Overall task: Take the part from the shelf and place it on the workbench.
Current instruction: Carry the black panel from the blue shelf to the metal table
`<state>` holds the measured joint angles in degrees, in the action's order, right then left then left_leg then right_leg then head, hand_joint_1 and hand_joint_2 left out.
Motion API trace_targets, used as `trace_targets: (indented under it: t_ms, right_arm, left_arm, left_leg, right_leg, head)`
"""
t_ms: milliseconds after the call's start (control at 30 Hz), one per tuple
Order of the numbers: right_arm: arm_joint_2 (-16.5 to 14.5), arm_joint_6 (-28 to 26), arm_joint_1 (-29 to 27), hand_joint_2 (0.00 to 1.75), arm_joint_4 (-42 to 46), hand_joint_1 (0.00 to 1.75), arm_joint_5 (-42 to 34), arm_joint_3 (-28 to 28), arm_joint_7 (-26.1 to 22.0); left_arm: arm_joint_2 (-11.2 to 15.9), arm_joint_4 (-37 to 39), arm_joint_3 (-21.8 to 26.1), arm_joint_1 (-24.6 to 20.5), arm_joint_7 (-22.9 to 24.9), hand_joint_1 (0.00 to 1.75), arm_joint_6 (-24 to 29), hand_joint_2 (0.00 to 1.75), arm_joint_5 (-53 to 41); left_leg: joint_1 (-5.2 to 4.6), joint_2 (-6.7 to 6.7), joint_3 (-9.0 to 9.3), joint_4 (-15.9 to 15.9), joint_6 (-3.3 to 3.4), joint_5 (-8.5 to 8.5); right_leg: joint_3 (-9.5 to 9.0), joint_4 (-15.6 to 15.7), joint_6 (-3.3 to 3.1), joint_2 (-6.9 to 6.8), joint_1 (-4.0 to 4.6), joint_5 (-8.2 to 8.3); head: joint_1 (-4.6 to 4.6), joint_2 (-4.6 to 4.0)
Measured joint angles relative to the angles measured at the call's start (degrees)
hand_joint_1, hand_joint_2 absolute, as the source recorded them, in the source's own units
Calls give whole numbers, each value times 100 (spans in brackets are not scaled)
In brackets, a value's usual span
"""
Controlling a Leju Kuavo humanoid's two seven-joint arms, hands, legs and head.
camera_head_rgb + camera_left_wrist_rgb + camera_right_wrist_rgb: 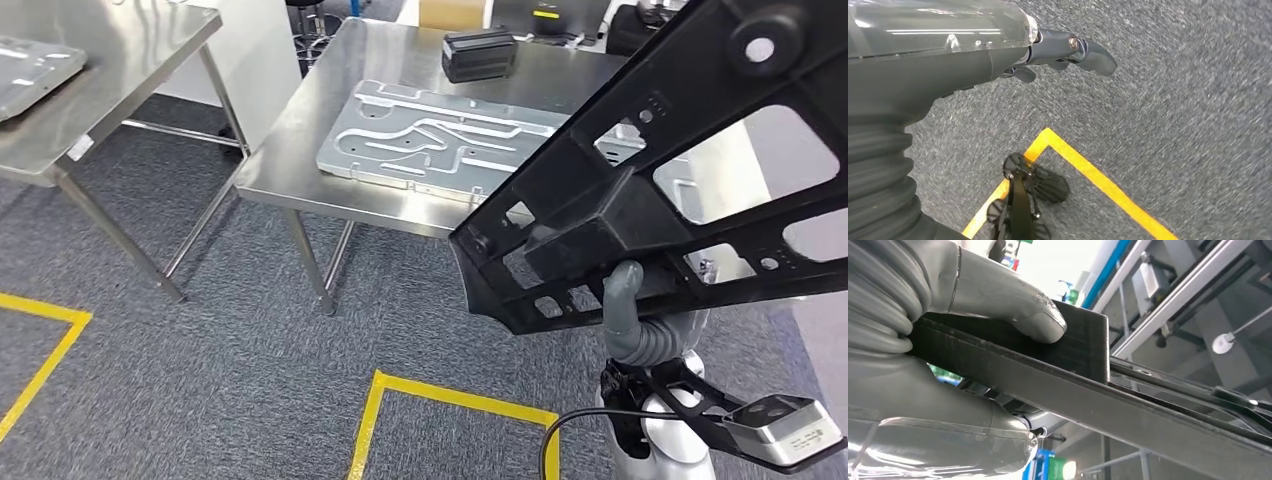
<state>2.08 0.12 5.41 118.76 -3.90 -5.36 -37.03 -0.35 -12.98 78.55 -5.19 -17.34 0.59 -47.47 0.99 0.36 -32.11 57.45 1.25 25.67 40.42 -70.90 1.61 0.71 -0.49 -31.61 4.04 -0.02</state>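
Note:
A large black plastic frame part [650, 170] with several cut-outs hangs in the air at the right of the head view, tilted up to the right. My right hand [625, 300] grips it from below. In the right wrist view the thumb [1013, 305] presses on the part's black rail [1088, 390]. The steel workbench [290, 170] stands ahead, and the part's near corner hangs short of its front edge. My left hand [1068, 52] hangs over the grey carpet, fingers loosely extended, holding nothing.
A silver stamped metal plate [450, 140] lies on the workbench, with a black box [478, 52] behind it. A second steel table [90, 90] stands at the left. Yellow floor tape [440, 400] marks the carpet near me.

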Motion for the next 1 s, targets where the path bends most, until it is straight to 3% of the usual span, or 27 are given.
trace_targets:
  t_ms: [33, 67, 100, 133, 200, 267, 333, 400, 500, 533, 567, 600, 633, 700, 767, 833, 867, 933, 1000]
  right_arm:
    - [-1, -1, 5, 175, -15, 175, 0, -5, 1]
    - [-1, 0, 8, 175, -33, 175, 1, -9, 1]
    - [-1, 1, 17, 175, -51, 175, 1, -18, 2]
    - [-1, 1, 33, 175, -67, 175, 1, -31, 2]
    - [0, 4, 83, 175, -84, 175, 0, -63, 3]
    - [1, 5, 123, 175, -96, 175, -4, -84, 5]
    - [3, 10, 135, 175, -113, 175, -10, -92, 7]
    - [4, 22, 150, 175, -131, 175, -14, -112, 10]
    - [4, 44, 172, 175, -169, 175, -25, -173, 14]
    - [4, 50, 170, 175, -187, 175, -28, -191, 14]
    - [4, 56, 168, 175, -205, 175, -29, -206, 16]
    - [4, 64, 167, 175, -223, 175, -30, -220, 17]
    - [4, 71, 167, 175, -236, 175, -30, -232, 19]
    - [4, 80, 171, 175, -256, 175, -30, -248, 20]
    - [4, 80, 174, 175, -272, 175, -30, -257, 21]
    - [4, 80, 172, 175, -284, 175, -25, -263, 23]
    - [4, 79, 170, 175, -287, 175, -16, -266, 23]
    - [5, 77, 186, 175, -293, 175, 28, -274, 24]
    - [7, 62, 197, 175, -311, 175, 93, -287, 23]
  left_arm:
    - [-3, 0, 3, 6, -1, 0, -3, 175, 6]
    - [-7, 0, 7, 6, -1, 0, -10, 175, 16]
    - [-12, 0, 11, 3, -1, 0, -20, 175, 34]
    - [-19, 0, 16, -1, 4, 0, -34, 175, 61]
    - [-28, 0, 26, -8, 14, 0, -73, 175, 115]
    - [-30, 0, 32, -10, 19, 0, -98, 175, 151]
    - [-29, 0, 34, -14, 19, 0, -105, 175, 178]
    - [-29, 0, 34, -22, 17, 0, -113, 175, 195]
    - [-28, 0, 36, -4, 15, 0, -127, 175, 203]
    - [-28, 0, 37, 7, 15, 0, -138, 175, 204]
    - [-28, 0, 37, 14, 15, 0, -153, 175, 204]
    - [-28, 0, 37, 17, 15, 0, -168, 175, 205]
    - [-28, 0, 37, 15, 15, 0, -180, 175, 205]
    - [-25, 0, 38, 11, 14, 0, -190, 175, 209]
    - [-22, 0, 39, 7, 13, 0, -191, 175, 216]
    - [-24, 0, 39, -9, 10, 0, -207, 175, 220]
    - [-26, 0, 39, -22, 8, 0, -222, 175, 219]
    - [-30, 0, 39, -32, 1, 0, -267, 175, 211]
    - [-30, 0, 39, -13, -4, 0, -303, 175, 200]
  left_leg:
    - [-3, 66, 0, 1, 0, 7]
    - [-3, 129, 4, 3, -4, 16]
    - [-3, 187, 14, 5, -13, 27]
    - [-4, 244, 33, 6, -27, 40]
    - [-26, 341, 72, 12, -73, 75]
    - [-56, 431, 96, 15, -132, 107]
    - [-62, 524, 116, 7, -195, 133]
    - [-44, 404, 79, 167, -259, 271]
    - [-23, 63, -387, 1205, -312, 805]
    - [-23, 28, -567, 1552, -318, 912]
    - [-24, 17, -670, 1716, -317, 905]
    - [-23, 8, -660, 1634, -309, 770]
    - [-23, -16, -543, 1323, -294, 544]
    - [-19, -197, -197, 480, -244, 138]
    - [-27, -328, -25, 74, -203, 33]
    - [-32, -268, -3, 44, -161, 36]
    - [-23, -218, 11, 19, -127, 19]
    - [5, -114, 34, -34, -58, -12]
    - [-2, -24, 34, -41, -29, -11]
  right_leg:
    - [152, -295, 15, -28, -14, -85]
    - [205, -392, 24, -43, -24, -62]
    - [129, -241, 24, -66, -30, 70]
    - [-60, 118, 14, -119, -29, 270]
    - [-485, 936, -43, -366, 12, 567]
    - [-645, 1281, -103, -483, 63, 630]
    - [-631, 1295, -154, -349, 66, 644]
    - [-649, 1334, -221, -231, 34, 673]
    - [-661, 1352, -288, -52, 21, 687]
    - [-661, 1349, -294, 21, 25, 687]
    - [-662, 1344, -295, 98, 29, 685]
    - [-669, 1336, -292, 176, 31, 682]
    - [-679, 1327, -287, 250, 31, 676]
    - [-689, 1300, -260, 381, 34, 657]
    - [-664, 1281, -206, 488, 27, 654]
    - [-634, 1287, -132, 576, 17, 670]
    - [-622, 1266, -99, 534, 19, 655]
    - [-484, 971, -53, 283, 35, 464]
    - [-128, 247, -18, 31, 13, 101]
  head:
    - [0, 0]
    - [0, 0]
    - [0, 0]
    - [0, 0]
    - [0, 0]
    - [0, 0]
    - [0, 0]
    - [1, 0]
    - [1, 0]
    - [0, 0]
    - [0, 0]
    - [0, 0]
    - [0, 0]
    - [0, 0]
    - [1, 0]
    - [1, 0]
    - [1, 0]
    - [-1, 0]
    - [-1, 0]
